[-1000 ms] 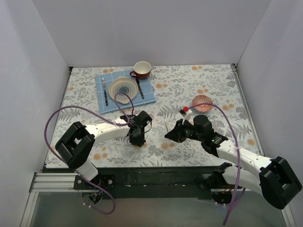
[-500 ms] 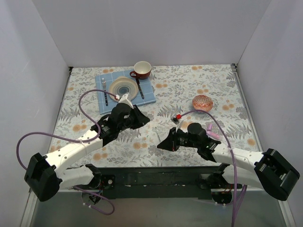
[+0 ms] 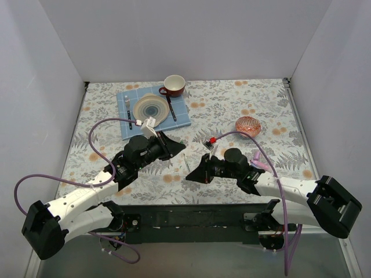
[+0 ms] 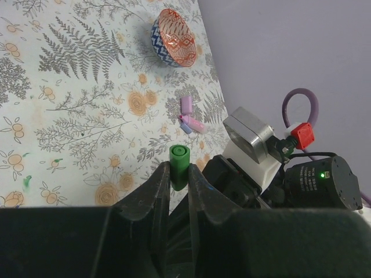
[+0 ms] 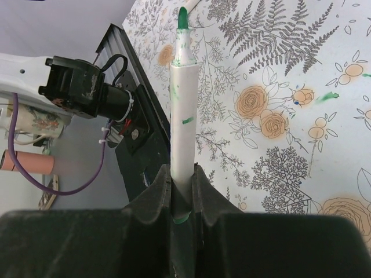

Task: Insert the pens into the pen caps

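Closer together than half a second ago: the left gripper (image 4: 177, 174) and right gripper (image 5: 181, 176) have narrowed the gap between them over the middle of the desk (image 3: 232, 104), toward its near edge. The right one has slid leftward.

Item 1, left gripper: fingers nearly closed, pinching the dark green pen cap (image 4: 179, 158) by its lower part. The cap's open mouth faces outward, away from the wrist.

Item 2, right gripper: fingers clamped on the white pen (image 5: 182, 98), held near its back end. Its green tip (image 5: 183, 17) juts well clear of the fingers.

Item 3, spare caps (image 4: 189, 119): pink and lilac, lying together on the desk toward its right edge, closer to the near edge than the patterned bowl (image 4: 175, 36).

Item 4, place setting: plate (image 3: 152, 108), red cup (image 3: 173, 85) and blue mat (image 3: 182, 114) toward the far left corner. Not part of your job.

Step in hand, by your likely reading: lining up tip and cap in the air, ahead of insertion. Tip and cap look near but apart. Neither wrist view settles whether they share an axis.

Next move calls for: you bring the cap's mouth square onto the green tip, take out any sideways offset first, then press the two together along the pen's length. A skewed push could lever pen or cap out of the fingers.
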